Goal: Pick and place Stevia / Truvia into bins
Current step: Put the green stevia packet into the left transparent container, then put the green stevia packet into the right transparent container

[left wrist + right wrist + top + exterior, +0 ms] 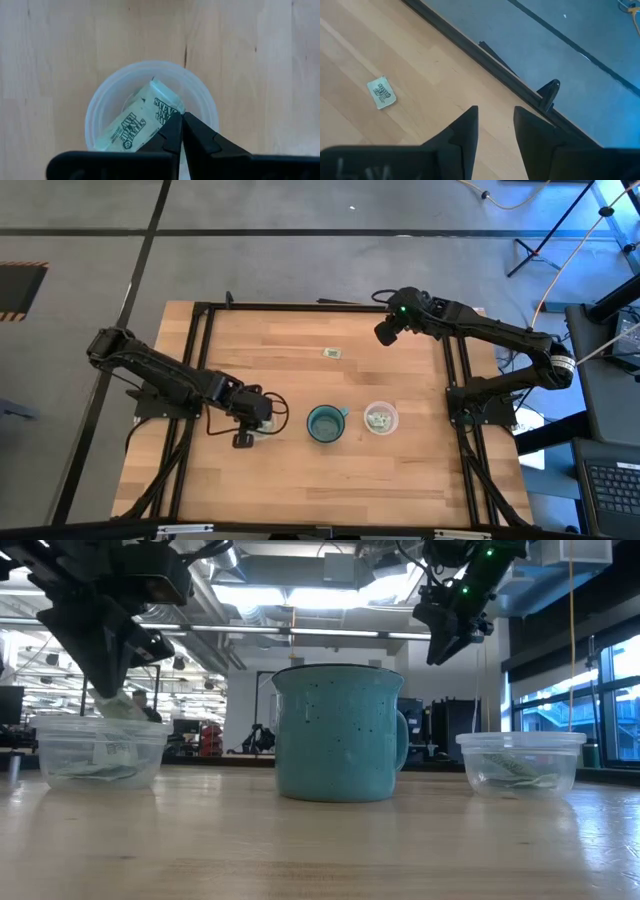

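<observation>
My left gripper (181, 117) is shut on a pale green Stevia packet (135, 122) right over the left clear cup (100, 100), which stands at the table's left (268, 430). More packets lie in that cup (95, 772) and in the right clear cup (380, 418). One loose packet (332, 353) lies flat on the wood toward the far edge. My right gripper (496, 115) hangs open high above the table's far right, near that packet, with nothing between its fingers. My left gripper pinches the packet between its two fingers at one long edge, near a corner (169, 113). The fingers come steeply from above, slanting down. The packet hangs tilted below them, its lower end (122, 708) at the height of the cup's rim.
A teal speckled mug (325, 423) stands between the two cups. A black frame rail (485, 52) runs along the table's far edge, and floor lies beyond it. Bare wood lies in front of the cups and around the loose packet.
</observation>
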Motion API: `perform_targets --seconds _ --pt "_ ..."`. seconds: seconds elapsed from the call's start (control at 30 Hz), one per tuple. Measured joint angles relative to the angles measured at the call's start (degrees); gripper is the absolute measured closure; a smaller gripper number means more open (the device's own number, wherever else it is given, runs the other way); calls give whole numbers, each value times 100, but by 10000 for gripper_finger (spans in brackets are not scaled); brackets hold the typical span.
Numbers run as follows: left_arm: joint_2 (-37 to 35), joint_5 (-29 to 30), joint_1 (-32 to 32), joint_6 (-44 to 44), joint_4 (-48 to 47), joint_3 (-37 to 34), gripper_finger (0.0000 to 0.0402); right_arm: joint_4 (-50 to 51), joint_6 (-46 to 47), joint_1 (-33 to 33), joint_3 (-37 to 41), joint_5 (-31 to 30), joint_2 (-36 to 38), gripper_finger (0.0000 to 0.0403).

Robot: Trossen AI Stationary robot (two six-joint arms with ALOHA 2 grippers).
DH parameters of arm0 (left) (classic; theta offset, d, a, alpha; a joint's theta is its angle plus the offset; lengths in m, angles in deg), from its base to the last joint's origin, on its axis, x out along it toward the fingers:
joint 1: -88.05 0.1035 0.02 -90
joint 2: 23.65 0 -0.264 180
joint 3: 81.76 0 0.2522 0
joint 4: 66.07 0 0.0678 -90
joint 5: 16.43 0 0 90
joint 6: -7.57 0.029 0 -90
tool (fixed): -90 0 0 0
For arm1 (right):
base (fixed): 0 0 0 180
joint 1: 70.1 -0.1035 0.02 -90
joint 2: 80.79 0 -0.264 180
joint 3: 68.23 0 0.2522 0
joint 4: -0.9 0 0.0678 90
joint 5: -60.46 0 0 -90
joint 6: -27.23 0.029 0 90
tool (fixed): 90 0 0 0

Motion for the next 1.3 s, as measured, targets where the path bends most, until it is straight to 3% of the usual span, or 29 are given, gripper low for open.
perform_targets --seconds 0.27,0.47,1.1,1.17,1.3 --pt "2 165 0 209 -90 -2 386 -2 22 -2 0 0 -1 274" --pt "2 962 7 172 -483 -2 376 -2 17 -1 0 0 -1 274" --pt "-66 697 0 165 -609 -2 299 -11 9 -1 0 5 0 274" --pt "-152 804 5 165 -611 -2 297 -74 -12 0 0 175 -1 274" --pt "-446 956 207 462 -589 -2 295 -568 -769 0 0 1161 -1 274"
